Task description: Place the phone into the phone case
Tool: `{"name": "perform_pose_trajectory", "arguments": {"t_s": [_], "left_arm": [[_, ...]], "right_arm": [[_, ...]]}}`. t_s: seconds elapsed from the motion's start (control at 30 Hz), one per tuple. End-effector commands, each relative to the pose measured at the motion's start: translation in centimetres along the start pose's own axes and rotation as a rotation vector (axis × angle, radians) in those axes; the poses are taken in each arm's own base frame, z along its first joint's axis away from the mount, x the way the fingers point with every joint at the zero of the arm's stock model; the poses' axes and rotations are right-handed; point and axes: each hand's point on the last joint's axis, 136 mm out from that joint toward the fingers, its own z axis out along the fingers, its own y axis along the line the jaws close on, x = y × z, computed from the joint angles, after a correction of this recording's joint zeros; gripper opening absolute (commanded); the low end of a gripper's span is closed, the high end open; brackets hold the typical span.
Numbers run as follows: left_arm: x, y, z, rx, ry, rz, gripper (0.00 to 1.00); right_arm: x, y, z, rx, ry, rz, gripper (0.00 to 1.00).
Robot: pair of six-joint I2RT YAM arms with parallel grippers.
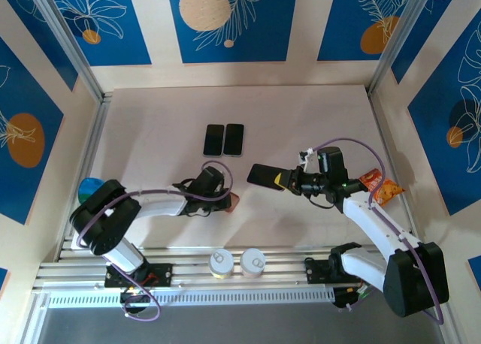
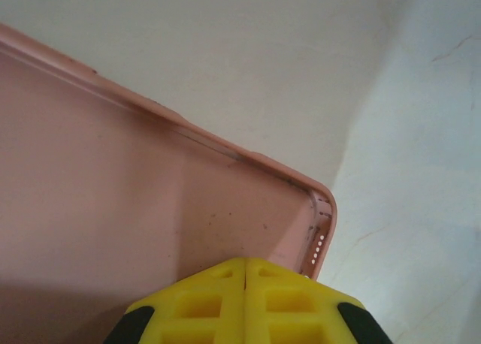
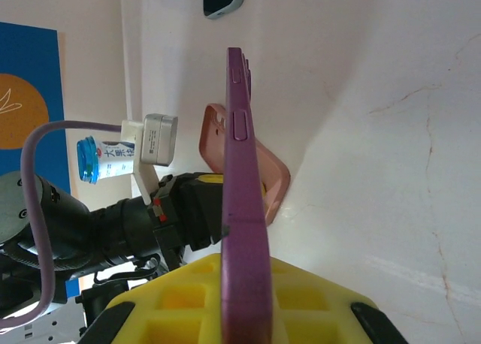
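The right gripper (image 1: 285, 181) clamps a phone (image 3: 244, 209) edge-on between its yellow fingers (image 3: 180, 299): purple sides, dark face, jutting straight out past the fingertips. The left gripper (image 2: 245, 284) pinches a pink phone case (image 2: 135, 186) by one edge, open hollow just ahead of its closed tips. Side buttons (image 3: 240, 125) line the phone's rim; small holes (image 2: 319, 246) dot the case's corner wall.

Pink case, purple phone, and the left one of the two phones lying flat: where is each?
pink case (image 2: 135, 194), left wrist view, its inner back.
purple phone (image 3: 244, 209), right wrist view, its side edge below the buttons.
left flat phone (image 1: 214, 140), top external view, its dark face.
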Motion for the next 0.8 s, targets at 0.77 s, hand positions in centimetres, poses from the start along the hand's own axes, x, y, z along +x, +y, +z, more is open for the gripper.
{"name": "perform_pose_trajectory", "arguments": {"t_s": [0.77], "left_arm": [[-5.7, 3.7, -8.5, -0.043, -0.273, -0.133, 0.00]], "right_arm": [[4.0, 3.5, 3.6, -0.072, 0.170, -0.137, 0.00]]}}
